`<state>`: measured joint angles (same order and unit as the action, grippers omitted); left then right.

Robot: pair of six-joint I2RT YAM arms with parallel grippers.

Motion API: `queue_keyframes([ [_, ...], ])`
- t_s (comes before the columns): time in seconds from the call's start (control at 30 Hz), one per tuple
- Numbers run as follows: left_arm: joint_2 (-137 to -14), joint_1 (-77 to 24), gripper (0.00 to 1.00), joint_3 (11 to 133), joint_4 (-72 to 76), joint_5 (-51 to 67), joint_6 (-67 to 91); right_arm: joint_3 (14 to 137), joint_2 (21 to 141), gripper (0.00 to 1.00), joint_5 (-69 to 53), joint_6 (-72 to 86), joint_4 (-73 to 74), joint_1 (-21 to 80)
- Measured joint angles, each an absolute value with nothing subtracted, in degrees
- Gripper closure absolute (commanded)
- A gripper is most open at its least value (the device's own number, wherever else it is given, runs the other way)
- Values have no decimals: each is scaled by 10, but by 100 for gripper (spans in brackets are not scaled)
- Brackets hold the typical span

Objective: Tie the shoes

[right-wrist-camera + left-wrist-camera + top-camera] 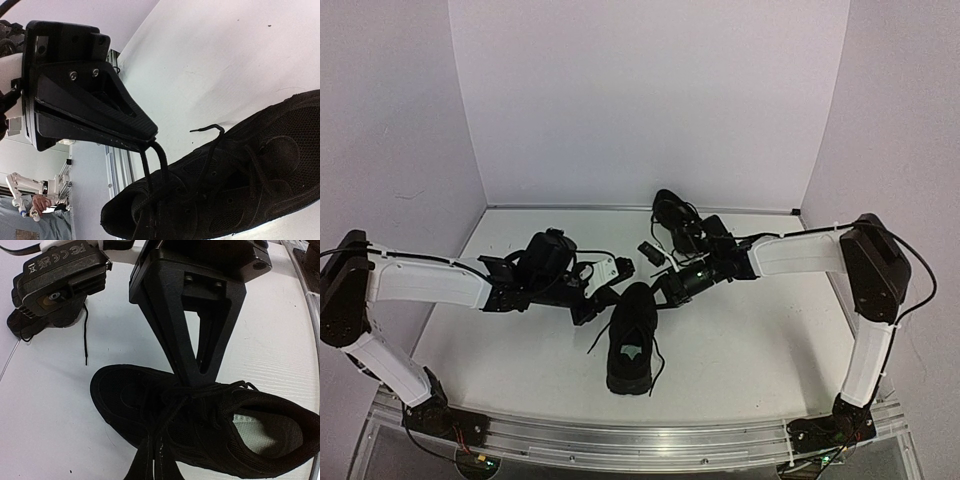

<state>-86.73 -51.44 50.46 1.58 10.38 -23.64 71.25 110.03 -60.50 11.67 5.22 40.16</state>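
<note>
- Top view: near shoe (630, 350) lies mid-table (500, 350), toe pointing away from the arm bases. Far shoe (672, 215) sits at the back, untouched. Left gripper (588, 312) & right gripper (663, 290) meet at the near shoe's toe end, one per side.
- Left wrist view: L jaws clenched, tips right on the laces (175, 395) over the tongue. Looks like a pinch on one strand, can't be fully sure. A loose lace end (85, 342) dangles by the R arm's wrist.
- Right wrist view: L jaws clamped on a lace loop (152, 160) lifted off the eyelets. Free lace tip (207, 128) sticks up nearby.
- Step, my read: 1st shoe, forming the knot, w/ both strands gripped.
- Next needs: pull apart evenly, keep tension, don't drag the shoe or let a strand slip. 2nd shoe not started.
</note>
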Motion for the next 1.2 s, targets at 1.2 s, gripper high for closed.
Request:
queue_keyframes([
  [1.2,-822,-509,100,469,-40,38,-192,625,1031,100,-545,103,103,367],
])
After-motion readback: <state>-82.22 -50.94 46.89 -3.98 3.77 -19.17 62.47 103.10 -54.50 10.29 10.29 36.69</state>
